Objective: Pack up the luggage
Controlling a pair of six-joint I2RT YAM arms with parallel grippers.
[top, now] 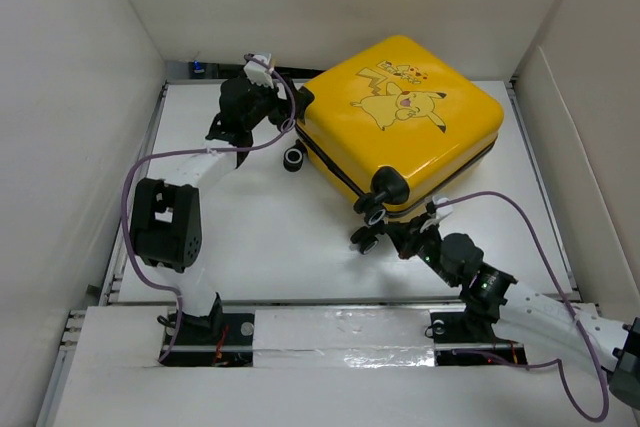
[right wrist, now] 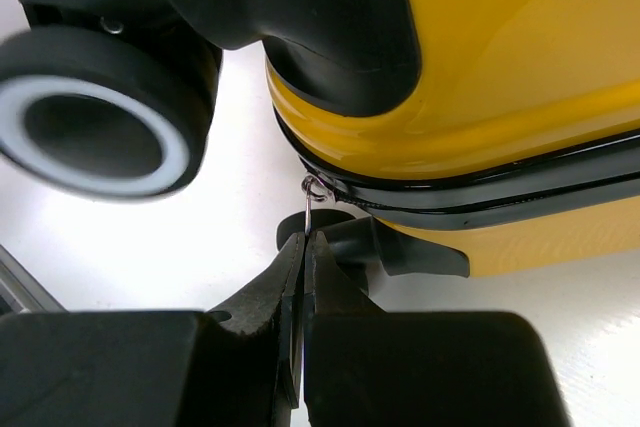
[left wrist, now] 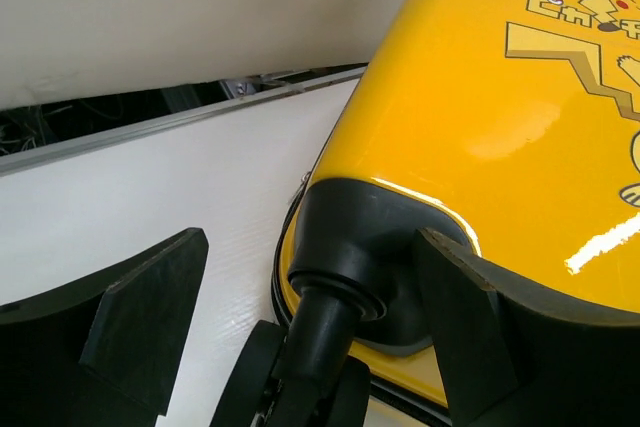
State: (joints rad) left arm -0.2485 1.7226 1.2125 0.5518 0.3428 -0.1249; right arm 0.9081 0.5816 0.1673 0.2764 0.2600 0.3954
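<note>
The luggage (top: 400, 117) lies flat on the white table (top: 260, 237), toward the far right side. It is shut. Its yellow top faces up, with the cartoon print (top: 400, 102) on it. One corner points at the two arms.

The left gripper (left wrist: 310, 247) is at the left corner of the luggage. Its two black fingers (left wrist: 150, 297) are spread wide apart. The black corner piece (left wrist: 370, 237) of the luggage sits between them, with a black wheel (left wrist: 300, 367) just under it. I cannot tell if either finger touches that corner.

The right gripper (right wrist: 305, 242) is down low at the near corner. Its fingers are pressed tight together. They pinch a thin metal zipper pull (right wrist: 312, 202) that hangs from the black seam (right wrist: 480, 197) running around the luggage. A big black wheel with a white ring (right wrist: 95, 137) is close by, just to the left in the right wrist view. From above, the right arm reaches in from the right side, and its tip sits beside the two near wheels (top: 372, 212).
</note>
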